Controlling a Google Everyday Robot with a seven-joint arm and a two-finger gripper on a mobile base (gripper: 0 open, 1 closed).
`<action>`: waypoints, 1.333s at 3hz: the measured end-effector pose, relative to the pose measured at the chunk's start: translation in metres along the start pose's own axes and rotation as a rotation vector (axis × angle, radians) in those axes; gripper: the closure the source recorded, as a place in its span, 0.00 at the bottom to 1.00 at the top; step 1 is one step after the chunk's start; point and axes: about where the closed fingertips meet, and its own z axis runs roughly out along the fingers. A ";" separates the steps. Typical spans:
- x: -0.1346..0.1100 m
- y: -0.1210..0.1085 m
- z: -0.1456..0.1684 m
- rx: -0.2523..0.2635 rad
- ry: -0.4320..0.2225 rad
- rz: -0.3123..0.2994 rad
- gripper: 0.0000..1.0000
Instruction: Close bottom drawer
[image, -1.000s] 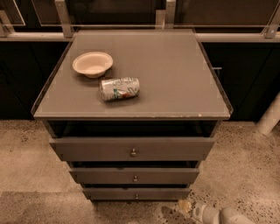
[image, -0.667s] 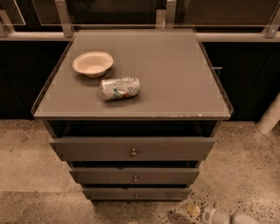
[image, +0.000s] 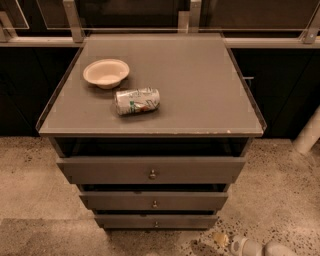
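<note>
The bottom drawer (image: 156, 220) sits lowest in the stack, near the floor. Its thin front is tucked under the middle drawer (image: 154, 201) and the top drawer (image: 151, 170), which both stick out further toward the near side. That overhang looks like the main risk: a push aimed a little high would land on the middle front and shut the wrong drawer. A push on the right end, away from the knob (image: 156, 224), could skew the drawer and jam it short of closed. A hard shove might also jolt the cabinet and set the can (image: 137, 101) rolling, since it lies on its side on the surface (image: 200, 90) beside the bowl (image: 106, 73).

The hand (image: 224, 240) is low at the near right, just above the floor, right of the bottom drawer and not touching it. Whether it is open or closed cannot be told. The pale arm links (image: 265, 248) behind it run off the near right edge, pointing left.
</note>
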 end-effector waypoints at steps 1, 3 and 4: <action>0.000 0.000 0.000 0.000 0.000 0.000 0.34; 0.000 0.000 0.000 0.000 0.000 0.000 0.00; 0.000 0.000 0.000 0.000 0.000 0.000 0.00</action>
